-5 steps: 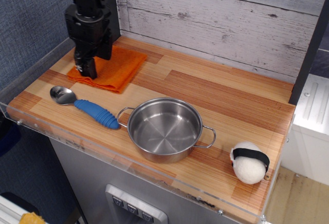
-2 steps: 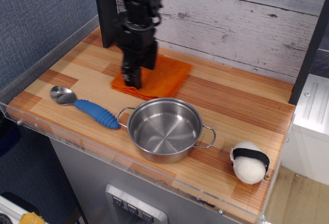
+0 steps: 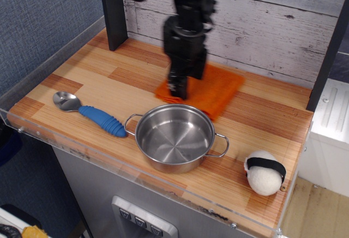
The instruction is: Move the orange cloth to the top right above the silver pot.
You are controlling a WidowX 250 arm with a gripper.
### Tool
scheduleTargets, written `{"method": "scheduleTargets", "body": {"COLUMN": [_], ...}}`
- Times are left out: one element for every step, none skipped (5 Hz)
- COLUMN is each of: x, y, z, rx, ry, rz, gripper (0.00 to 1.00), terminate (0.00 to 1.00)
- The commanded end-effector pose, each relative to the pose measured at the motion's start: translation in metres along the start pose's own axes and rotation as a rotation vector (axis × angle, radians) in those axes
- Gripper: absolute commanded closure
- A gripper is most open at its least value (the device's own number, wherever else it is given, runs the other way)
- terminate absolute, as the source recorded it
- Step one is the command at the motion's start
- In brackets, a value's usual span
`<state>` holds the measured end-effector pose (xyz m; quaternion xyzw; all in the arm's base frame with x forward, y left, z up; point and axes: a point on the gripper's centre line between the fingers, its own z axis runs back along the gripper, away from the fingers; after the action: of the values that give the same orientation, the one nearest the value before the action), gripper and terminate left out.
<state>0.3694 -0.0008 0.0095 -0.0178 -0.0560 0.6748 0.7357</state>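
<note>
The orange cloth lies flat on the wooden table, just behind the silver pot. Its front corner reaches the pot's far rim. My black gripper is moving right, down on the cloth's left part, fingers wide open and pressed on the fabric. The arm is slightly blurred. The pot stands upright and empty near the table's front edge, its two loop handles pointing left and right.
A blue-handled metal spoon lies left of the pot. A white ball with a black band sits at the front right corner. A grey plank wall backs the table. A clear rim edges its front and right.
My gripper has dragged the orange cloth to the right along the back of the table, from the far left corner to just behind the pot. The pot, spoon and ball have not moved.
</note>
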Motion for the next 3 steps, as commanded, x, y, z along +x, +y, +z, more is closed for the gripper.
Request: {"method": "scheduleTargets", "body": {"x": [-0.051, -0.054, -0.051], "y": [0.003, 0.003, -0.003], "z": [0.005, 0.009, 0.02], "rx": [-0.006, -0.01, -0.023], "ry": [0.02, 0.012, 0.008], "rz": [-0.131, -0.14, -0.144], "gripper": [0.0, 0.0, 0.0], "terminate": [0.0, 0.0, 0.0]}}
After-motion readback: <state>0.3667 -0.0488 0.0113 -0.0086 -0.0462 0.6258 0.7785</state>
